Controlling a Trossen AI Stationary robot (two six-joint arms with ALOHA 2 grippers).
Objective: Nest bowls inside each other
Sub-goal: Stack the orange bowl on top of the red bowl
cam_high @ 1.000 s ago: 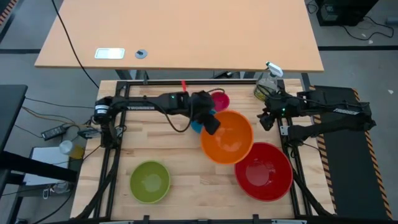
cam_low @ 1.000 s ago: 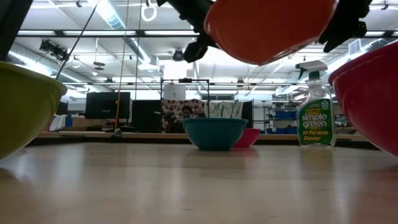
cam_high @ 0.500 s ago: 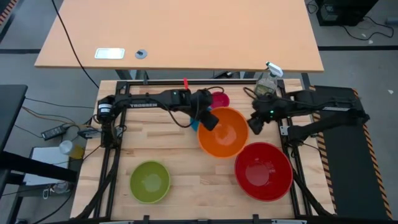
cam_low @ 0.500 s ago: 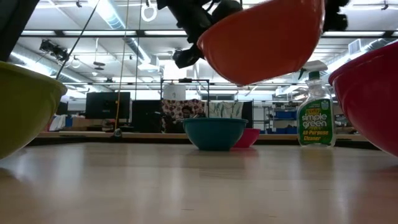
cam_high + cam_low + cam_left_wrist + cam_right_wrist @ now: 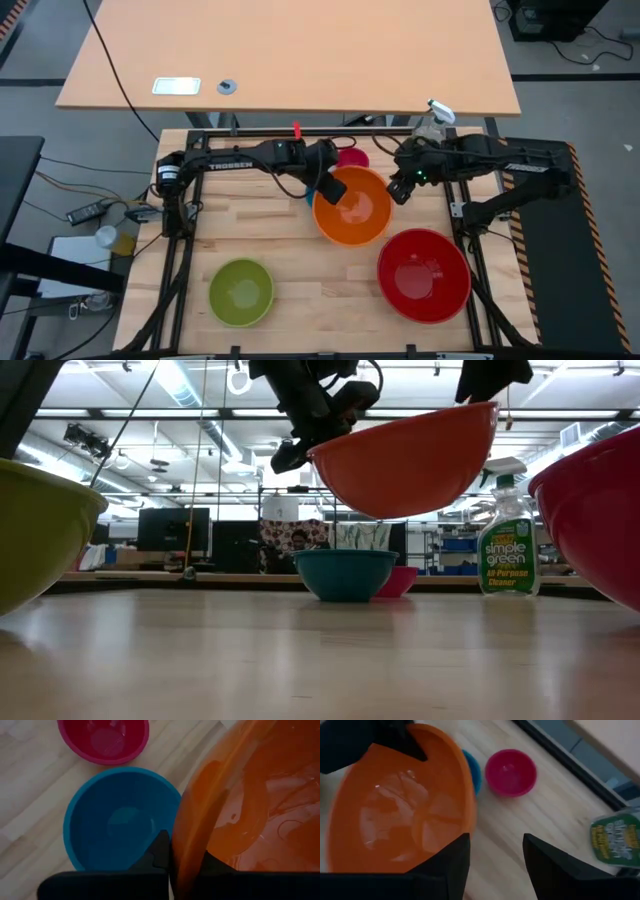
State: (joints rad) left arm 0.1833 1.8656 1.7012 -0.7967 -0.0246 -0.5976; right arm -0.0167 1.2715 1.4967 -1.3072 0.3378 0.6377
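Note:
My left gripper [image 5: 333, 190] is shut on the orange bowl [image 5: 352, 207], which hangs above the table's middle. The blue bowl [image 5: 120, 820] stands on the table below the gripper, and the pink bowl [image 5: 102, 740] stands just beyond it toward the far edge. My right gripper [image 5: 495, 850] is open at the orange bowl's right rim [image 5: 390, 200]. Near the table's right front stands the red bowl [image 5: 423, 275]. The lime green bowl [image 5: 241, 291] stands at the left front. My left gripper pinches the orange bowl's left rim [image 5: 179, 835], one finger [image 5: 162, 850] outside the wall and one inside. It comes slanting down from the table's left. The bowl hangs clear of the table [image 5: 400, 460], mouth up, its right side a little higher. My right gripper has one finger [image 5: 454, 854] in front of the orange bowl's rim; I cannot tell whether it touches.
A clear spray bottle [image 5: 432, 125] stands at the table's far right corner, just behind my right arm. Black frame rails run along the table's edges [image 5: 180, 250]. Bare wood lies between the green bowl and the red bowl.
My left gripper has carried the orange bowl a little toward the table's left and far side and lowered it a little. My right gripper has come in from the right edge toward the bowl's right rim.

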